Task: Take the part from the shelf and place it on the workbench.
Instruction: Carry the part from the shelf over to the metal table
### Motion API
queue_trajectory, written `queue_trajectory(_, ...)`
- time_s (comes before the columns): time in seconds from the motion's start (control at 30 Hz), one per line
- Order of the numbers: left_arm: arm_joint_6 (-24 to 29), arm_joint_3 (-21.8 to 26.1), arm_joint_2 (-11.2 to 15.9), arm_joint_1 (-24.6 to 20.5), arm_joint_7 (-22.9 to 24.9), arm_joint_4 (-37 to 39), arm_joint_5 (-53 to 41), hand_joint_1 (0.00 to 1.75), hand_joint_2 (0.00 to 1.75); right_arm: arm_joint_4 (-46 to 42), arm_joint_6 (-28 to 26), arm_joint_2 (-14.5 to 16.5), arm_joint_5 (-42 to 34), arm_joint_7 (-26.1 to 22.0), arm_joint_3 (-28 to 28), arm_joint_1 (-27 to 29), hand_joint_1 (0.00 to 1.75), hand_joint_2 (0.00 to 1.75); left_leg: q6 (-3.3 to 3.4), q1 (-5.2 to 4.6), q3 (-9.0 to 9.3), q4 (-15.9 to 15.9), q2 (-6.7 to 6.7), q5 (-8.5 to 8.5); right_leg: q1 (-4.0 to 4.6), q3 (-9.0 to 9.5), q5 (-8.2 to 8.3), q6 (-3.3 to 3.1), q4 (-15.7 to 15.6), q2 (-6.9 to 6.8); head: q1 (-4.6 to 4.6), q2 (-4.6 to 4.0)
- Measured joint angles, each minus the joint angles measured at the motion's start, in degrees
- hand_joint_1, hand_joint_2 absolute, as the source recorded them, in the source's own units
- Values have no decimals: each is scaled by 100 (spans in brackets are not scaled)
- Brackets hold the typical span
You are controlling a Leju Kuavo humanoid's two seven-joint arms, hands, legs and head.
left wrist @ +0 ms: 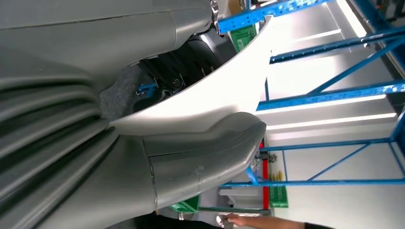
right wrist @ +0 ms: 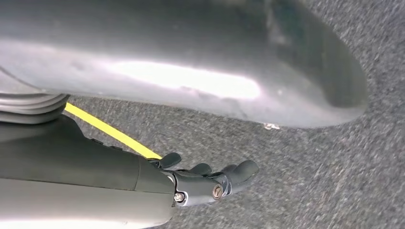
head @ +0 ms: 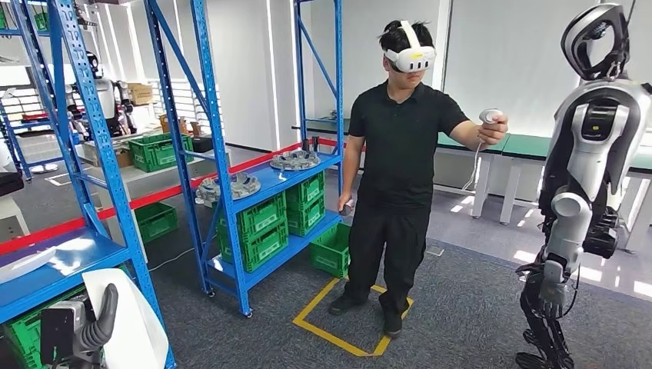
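White curved panel [head: 127,323]: the part, held by the left hand [head: 92,327] just beside the near blue shelf [head: 46,265], in front of its low deck. In the left wrist view the same panel is seen pressed between the grey thumb and the palm, so the fingers are judged closed on it. Right hand [right wrist: 210,179]: seen hanging over grey carpet beside a yellow floor line [right wrist: 110,133], fingers curled inward, nothing held. Green-topped counter [head: 530,146]: well apart from the shelf, across the room behind a person [head: 400,169] and a second robot [head: 588,184]. Progress: removal from the shelf is judged done; carrying and placing on the counter are left.
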Motion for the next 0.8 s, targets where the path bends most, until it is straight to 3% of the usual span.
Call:
queue_trajectory(0.07, -12, 0, -41, -24, -1, 11, -16, 175, 175, 0, 1, -4, -13, 7, 0, 6, 0, 0, 45, -7, 8, -36, 64, 28, -32, -48, 60, 100, -39, 133, -4, 1)
queue_trajectory(0.1, -25, 0, -78, -44, 0, 20, -22, 175, 175, 1, 2, -8, -28, 1, 0, 15, 0, 0, 83, -1, 13, -65, 135, 53, -21, -68, 62, 135, -33, 85, -1, 1)
queue_trajectory(0.17, -63, 0, -165, -103, 1, 38, -27, 175, 175, 1, 2, -17, -63, -12, 0, 16, 0, 0, 165, 23, 25, -124, 291, 101, 14, -218, -111, 179, 246, -239, 18, 1)
queue_trajectory(0.2, -82, 0, -197, -131, 1, 49, -30, 175, 175, 1, 2, -19, -83, -19, -1, 9, 0, 0, 186, 12, 25, -130, 369, 108, 22, -367, -281, 191, 557, -447, 26, 1)
queue_trajectory(0.23, -93, 0, -223, -149, -1, 62, -31, 175, 175, 1, 3, -20, -97, -24, -1, -2, 0, 0, 203, 4, 20, -127, 454, 106, 19, -547, -467, 203, 938, -569, 34, 1)
queue_trajectory(0.3, -106, -1, -268, -163, 1, 96, -37, 175, 175, 1, 2, -21, -118, -33, -7, -3, 0, 0, 209, -8, 15, -114, 631, 97, 11, -778, -643, 224, 1463, -640, 38, 1)
queue_trajectory(0.33, -116, -1, -295, -170, 1, 114, -39, 175, 175, 1, -2, -24, -127, -38, -16, 6, 0, 0, 208, -10, 14, -105, 716, 89, 10, -745, -589, 228, 1442, -656, 39, 1)
queue_trajectory(0.37, -129, -2, -327, -183, 1, 130, -40, 175, 175, 1, -10, -28, -140, -44, -32, 16, 0, 0, 198, -11, 13, -93, 794, 78, 11, -586, -448, 225, 1184, -692, 41, 1)
queue_trajectory(0.47, -151, -4, -386, -261, -1, 155, -29, 175, 175, -1, -63, -36, -169, -73, -81, 15, 0, 0, 123, -41, 9, -34, 994, 15, 46, 14, -94, 143, 139, -999, 43, 1)
queue_trajectory(0.5, -160, -4, -386, -285, -1, 157, -16, 175, 175, -1, -82, -36, -163, -87, -87, 12, 0, 0, 89, -55, 17, -26, 1056, -3, 62, 74, -77, 106, 13, -1044, 41, 1)
queue_trajectory(0.57, -197, -4, -374, -311, 0, 160, 34, 175, 175, -1, -107, -33, -136, -111, -88, 19, 0, 0, 24, -65, 55, -45, 1175, -21, 69, 50, -67, 37, -3, -934, 38, 1)
queue_trajectory(0.6, -227, -4, -363, -314, 1, 157, 62, 175, 175, -1, -115, -33, -122, -115, -89, 25, 0, 0, -12, -54, 66, -40, 1158, -43, 58, 48, -55, 5, -21, -872, 37, 1)
queue_trajectory(0.67, -298, -4, -316, -313, -1, 154, 110, 175, 175, -2, -132, -33, -109, -107, -90, 16, 0, 0, -65, -29, -27, 193, 894, -230, 27, 52, -25, -57, -56, -756, 29, 1)
queue_trajectory(0.73, -345, -4, -249, -311, -1, 176, 127, 175, 175, -1, -150, -26, -113, -79, -91, -9, 0, 0, -87, -14, -342, 874, 571, -586, 20, 50, -14, -91, -64, -626, 18, 1)
queue_trajectory(0.8, -349, -4, -214, -311, 1, 222, 127, 175, 175, 0, -165, -17, -127, -54, -93, -18, 0, 0, -87, -16, -656, 1485, 477, -765, 29, 48, -14, -100, -58, -478, 13, 1)
